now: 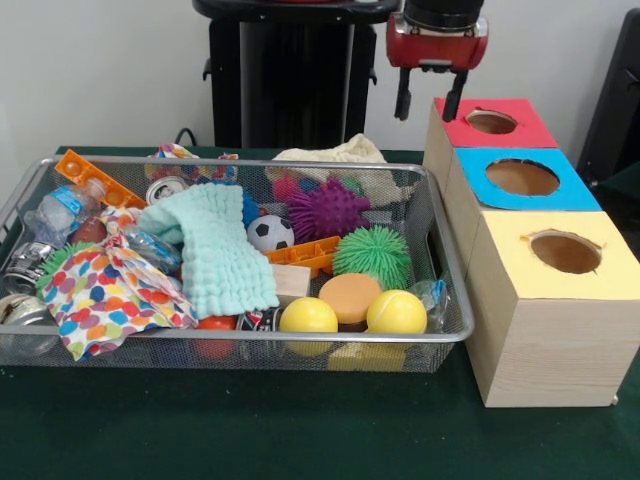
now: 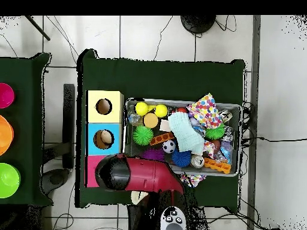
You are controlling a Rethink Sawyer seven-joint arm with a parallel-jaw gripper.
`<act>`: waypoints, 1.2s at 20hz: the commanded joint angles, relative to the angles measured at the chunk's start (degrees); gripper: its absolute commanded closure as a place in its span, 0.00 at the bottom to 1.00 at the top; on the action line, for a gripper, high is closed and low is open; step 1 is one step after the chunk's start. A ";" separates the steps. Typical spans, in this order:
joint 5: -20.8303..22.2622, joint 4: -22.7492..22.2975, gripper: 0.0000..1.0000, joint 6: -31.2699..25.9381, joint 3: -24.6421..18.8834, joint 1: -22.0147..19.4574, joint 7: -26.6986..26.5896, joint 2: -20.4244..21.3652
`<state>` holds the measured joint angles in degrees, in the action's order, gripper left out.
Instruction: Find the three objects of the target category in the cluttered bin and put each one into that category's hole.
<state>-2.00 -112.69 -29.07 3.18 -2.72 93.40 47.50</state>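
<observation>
My gripper (image 1: 429, 105) hangs open and empty at the back, just left of the red box's hole (image 1: 491, 122). In the overhead view the red arm (image 2: 141, 173) hides the gripper and most of the red box (image 2: 90, 165). The wire bin (image 1: 250, 338) holds two yellow balls (image 1: 308, 315) (image 1: 397, 312), an orange disc (image 1: 350, 296), a green spiky ball (image 1: 372, 254), a purple spiky ball (image 1: 327, 210), a small soccer ball (image 1: 270, 233), a mint cloth (image 1: 215, 250), a polka-dot cloth (image 1: 105, 295) and plastic bottles (image 1: 62, 212).
Three wooden boxes stand in a row right of the bin: red at the back, blue (image 1: 580, 192) in the middle, yellow (image 1: 520, 262) nearest. A cream cloth (image 1: 340, 152) lies behind the bin. Coloured bowls (image 2: 5, 135) sit on another table at the overhead view's left.
</observation>
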 commanded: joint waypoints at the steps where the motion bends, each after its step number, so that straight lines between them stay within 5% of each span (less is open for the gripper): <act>1: 5.91 1.25 0.00 1.40 -5.05 -6.23 -2.92 -5.02; 10: 18.50 4.02 0.00 9.46 -9.97 -18.27 -8.76 -15.21; 18: 26.51 4.84 0.00 12.47 -12.73 -22.61 -4.79 -19.66; 22: 27.42 3.79 0.00 11.84 -13.58 -22.25 -2.47 -18.70; 24: 26.30 1.45 0.00 9.53 -14.01 -21.45 -1.25 -14.72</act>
<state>21.21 -111.74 -18.01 -4.11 -24.80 93.41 32.07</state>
